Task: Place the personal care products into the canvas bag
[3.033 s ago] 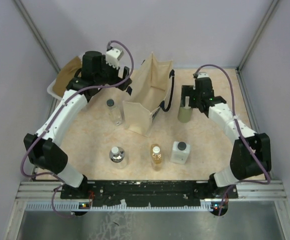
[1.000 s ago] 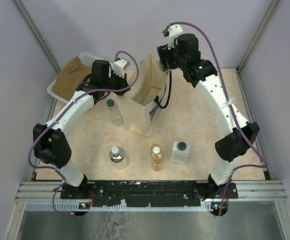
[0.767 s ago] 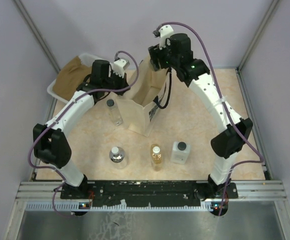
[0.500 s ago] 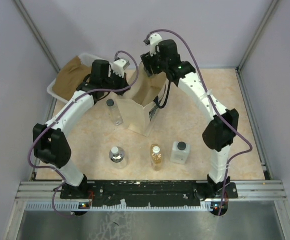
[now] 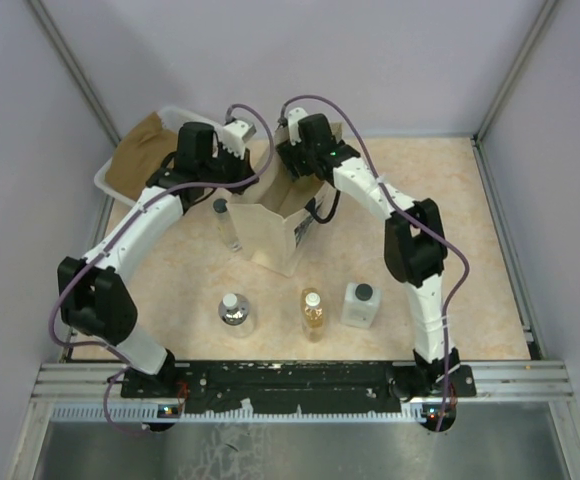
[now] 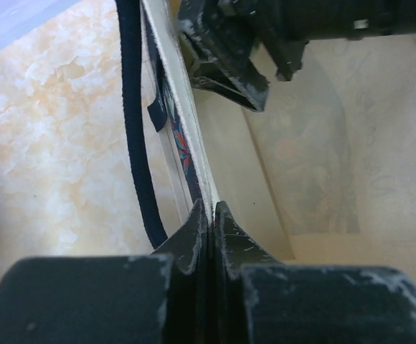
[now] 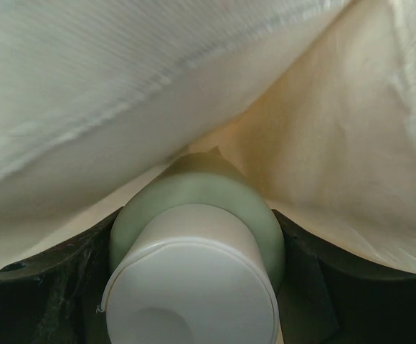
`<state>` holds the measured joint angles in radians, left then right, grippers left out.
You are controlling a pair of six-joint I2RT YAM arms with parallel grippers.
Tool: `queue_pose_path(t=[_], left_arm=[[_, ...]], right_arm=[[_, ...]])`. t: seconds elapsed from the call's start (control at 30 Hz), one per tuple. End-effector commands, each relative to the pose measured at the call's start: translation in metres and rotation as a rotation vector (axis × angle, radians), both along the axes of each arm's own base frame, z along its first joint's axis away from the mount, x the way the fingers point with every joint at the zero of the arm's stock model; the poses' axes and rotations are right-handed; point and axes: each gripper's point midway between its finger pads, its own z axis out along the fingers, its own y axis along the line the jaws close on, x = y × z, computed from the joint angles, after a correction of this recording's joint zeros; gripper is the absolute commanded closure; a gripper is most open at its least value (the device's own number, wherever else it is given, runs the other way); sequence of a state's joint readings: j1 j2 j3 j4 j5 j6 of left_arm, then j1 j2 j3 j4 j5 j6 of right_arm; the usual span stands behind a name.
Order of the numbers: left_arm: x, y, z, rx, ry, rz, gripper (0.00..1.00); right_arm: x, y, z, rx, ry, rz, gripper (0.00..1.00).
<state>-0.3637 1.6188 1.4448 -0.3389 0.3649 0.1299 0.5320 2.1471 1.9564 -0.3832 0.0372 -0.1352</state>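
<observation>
You were on the first drop. The right tool [image 5: 305, 165] was down inside the mouth of the bag [image 5: 278, 240], gripping the green bottle [image 7: 194, 204]. The bottle's cream cap [image 7: 194, 287] faced the wrist camera, with cloth close on both sides. The left tool [image 6: 206, 213] was closed on the bag's rim, pinching the cloth so the mouth stayed wide, and the black handle [image 6: 133, 129] hung just beside it.

Next move, my call: open the right tool to release the bottle, then lift straight out without snagging cloth.

Four more stood on the worktop [image 5: 440, 230]:
- slim clear bottle [image 5: 229, 222], just beside the bag
- round silver bottle [image 5: 234, 309]
- amber bottle [image 5: 313, 312]
- square white bottle [image 5: 360, 304]

Bag: soft woven canvas, floppy, creased. Green bottle: smooth matte plastic, rounded shoulder. Worktop: flat, marbled beige.
</observation>
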Motion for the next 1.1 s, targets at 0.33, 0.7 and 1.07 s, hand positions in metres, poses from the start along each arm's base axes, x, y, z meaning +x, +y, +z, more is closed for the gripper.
queue_pose_path(t=[0.33,0.7,1.07], left_arm=[[-0.016,0.011,0.005,0.01,-0.001,0.021,1.0],[-0.013,0.012,0.002,0.015,0.006,0.034,1.0],[-0.003,0.009,-0.008,0.015,0.022,0.04,1.0]], right_arm=[[0.071,-0.015,0.033,0.032,-0.212,-0.11,1.0],[0.082,-0.041,0.03,-0.06,-0.233,-0.179,0.73],[0.055,-0.019,0.082,-0.047,-0.32,-0.105,0.01]])
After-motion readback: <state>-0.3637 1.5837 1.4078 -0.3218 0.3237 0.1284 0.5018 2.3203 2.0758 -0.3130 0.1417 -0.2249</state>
